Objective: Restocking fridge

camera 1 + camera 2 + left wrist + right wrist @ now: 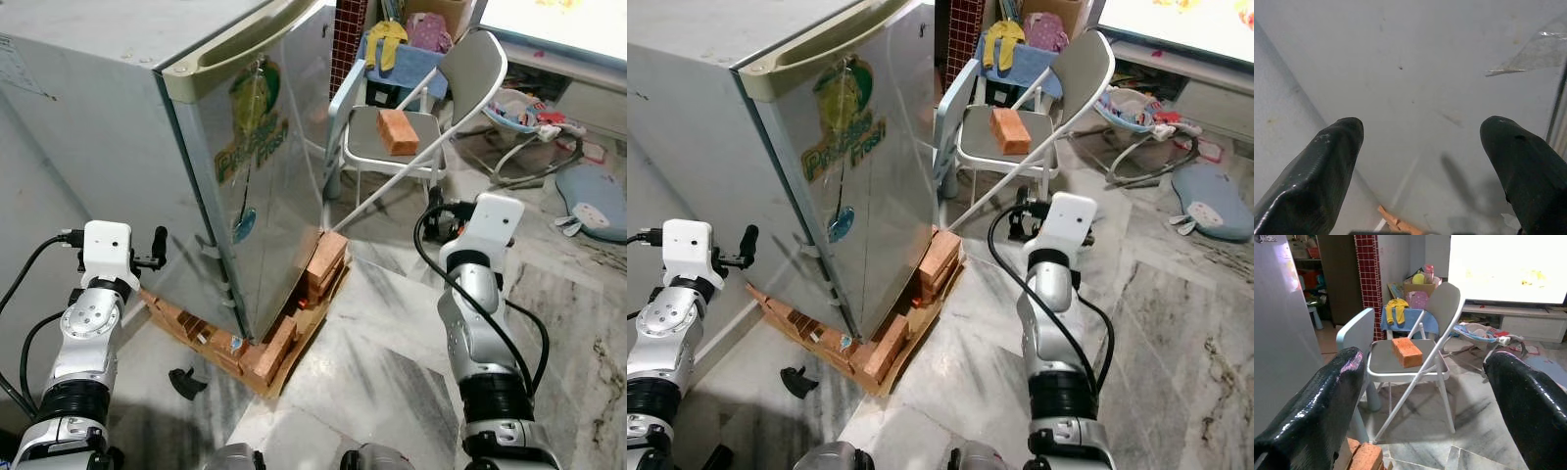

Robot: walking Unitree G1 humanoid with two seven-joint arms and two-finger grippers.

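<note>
A silver fridge (265, 196) stands with its door shut; a green and yellow sticker (253, 127) marks the door and a beige handle (245, 44) runs along the top. My left gripper (1422, 132) is open and empty, raised close to the fridge's grey side wall (1415, 63), left of the door. My right gripper (1422, 364) is open and empty too, held up to the right of the fridge and pointing at a folding chair (1444, 308) with an orange brick (1406, 351) on its seat.
The fridge rests on bricks (323, 264) and a flat sheet of cardboard. A light blue plastic chair (343, 93) stands between fridge and folding chair. A small black object (184, 382) lies on the floor. A baby bouncer (529, 117) and blue cushion (593, 201) are at the right.
</note>
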